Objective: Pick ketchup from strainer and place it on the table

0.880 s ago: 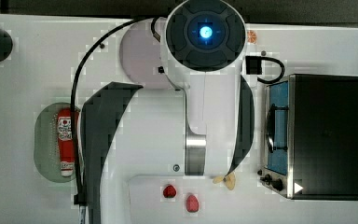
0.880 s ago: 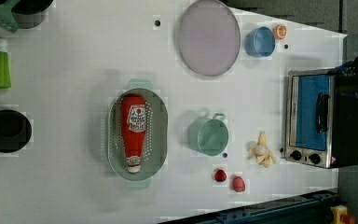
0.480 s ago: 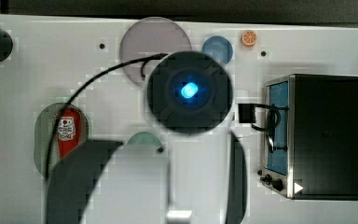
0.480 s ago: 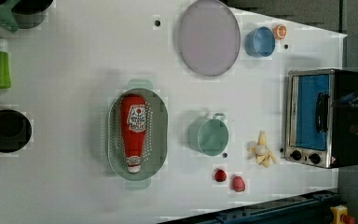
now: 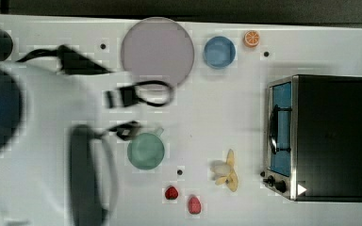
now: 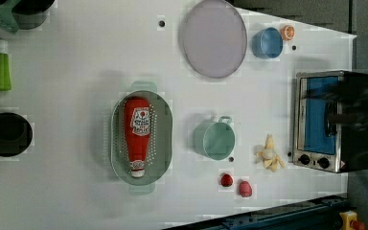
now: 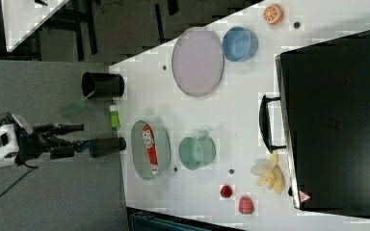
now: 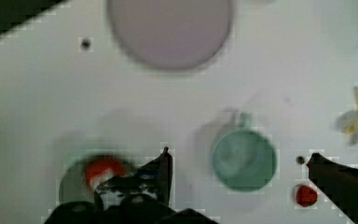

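The ketchup (image 6: 136,136), a red bottle with a white label, lies lengthwise inside the pale green oval strainer (image 6: 163,139) on the white table (image 6: 76,57). The right view has the ketchup (image 7: 150,147) in the strainer (image 7: 139,149) too. In the wrist view my gripper (image 8: 237,155) is open, its two dark fingers (image 8: 161,170) set far apart, high above the table. There a blurred red end of the ketchup (image 8: 100,170) lies beside one finger, apart from it. My blurred white arm (image 5: 37,141) covers the top view's left side and hides the strainer there.
A teal cup (image 6: 214,140) stands to the left view's right of the strainer. Near it lie two strawberries (image 6: 226,180), a banana (image 6: 270,154) and a toaster oven (image 6: 316,120). A lilac plate (image 6: 214,38), a blue bowl (image 6: 267,43), a green bottle (image 6: 0,64) and a black cup (image 6: 7,134) stand around.
In the top view my arm has swung to the top view's left, uncovering the cup, strawberries and banana. The ketchup has stayed in the strainer.
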Motion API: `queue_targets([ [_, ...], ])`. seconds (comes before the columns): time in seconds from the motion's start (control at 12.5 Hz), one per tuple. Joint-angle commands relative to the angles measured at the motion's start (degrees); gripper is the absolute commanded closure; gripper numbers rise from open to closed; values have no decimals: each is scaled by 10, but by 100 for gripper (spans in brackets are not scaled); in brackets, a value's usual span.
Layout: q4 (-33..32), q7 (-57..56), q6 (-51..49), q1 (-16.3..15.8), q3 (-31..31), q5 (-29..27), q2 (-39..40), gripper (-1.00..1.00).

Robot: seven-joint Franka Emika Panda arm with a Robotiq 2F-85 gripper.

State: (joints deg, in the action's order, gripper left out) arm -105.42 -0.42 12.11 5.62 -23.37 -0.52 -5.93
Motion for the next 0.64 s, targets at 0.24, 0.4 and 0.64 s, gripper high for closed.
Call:
queue_targets([
  [0.24, -15, 22, 39, -33, -120, -2, 77, -100],
  [0.4, -34, 22, 73, -38, -160, -2, 110, -100],
  [0.64, -89, 26, 189, -48, -191, 1, 153, -100],
])
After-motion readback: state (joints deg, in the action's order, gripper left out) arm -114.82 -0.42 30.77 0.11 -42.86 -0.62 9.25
